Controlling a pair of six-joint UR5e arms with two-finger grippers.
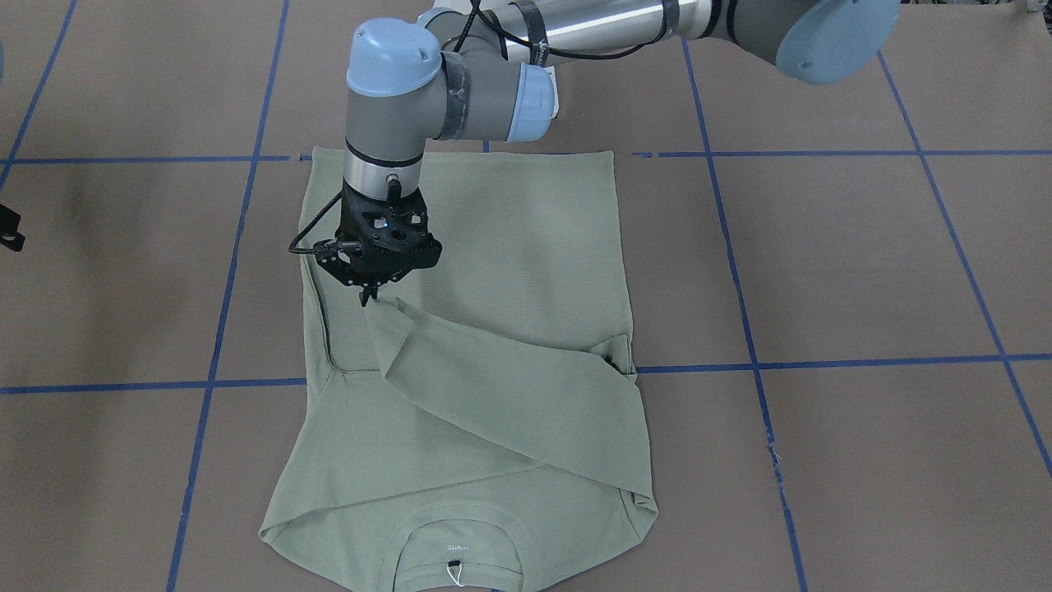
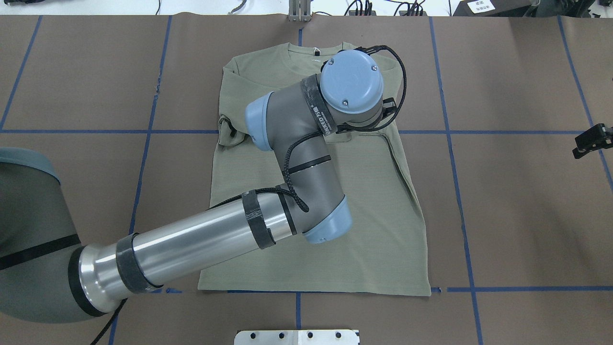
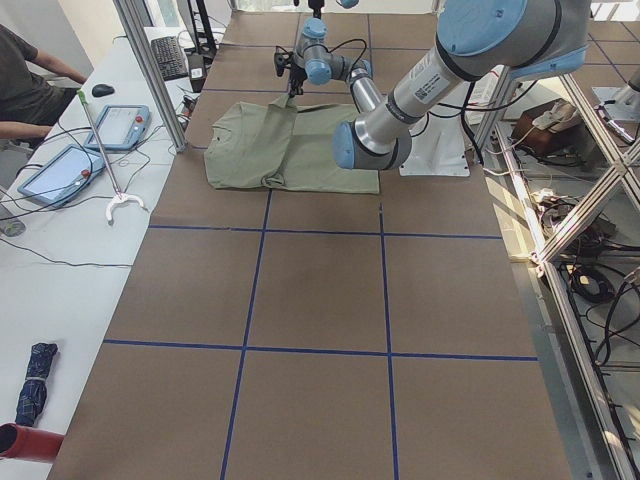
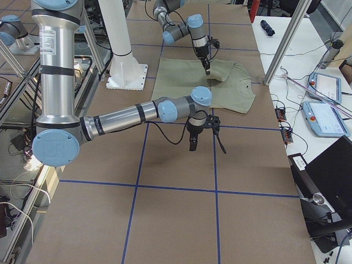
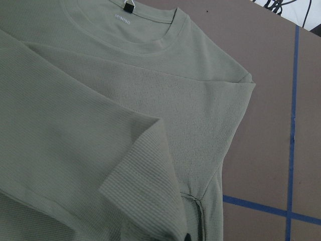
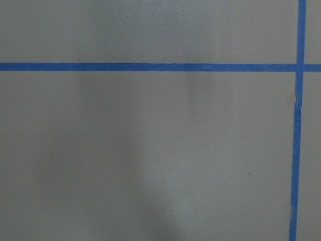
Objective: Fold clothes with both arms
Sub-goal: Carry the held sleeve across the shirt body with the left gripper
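Observation:
The sage-green shirt [image 1: 526, 247] lies flat on the brown table, its collar [image 1: 460, 526] toward the operators' side. One long sleeve [image 1: 509, 386] runs diagonally across the body. My left arm [image 2: 297, 158] reaches over the shirt, and my left gripper [image 1: 366, 298] is shut on that sleeve's cuff, holding it slightly raised. The left wrist view shows the cuff [image 5: 145, 191] close up and the collar [image 5: 150, 40] beyond. My right gripper [image 2: 591, 140] hangs over bare table well off the shirt; it is open.
Blue tape lines [image 1: 822, 362] mark a grid on the table. A white base plate [image 2: 297, 337] sits at the robot's edge. Beside the table stand a metal pole [image 3: 150, 70] and a desk with tablets [image 3: 60, 170], where a person [image 3: 20, 70] sits.

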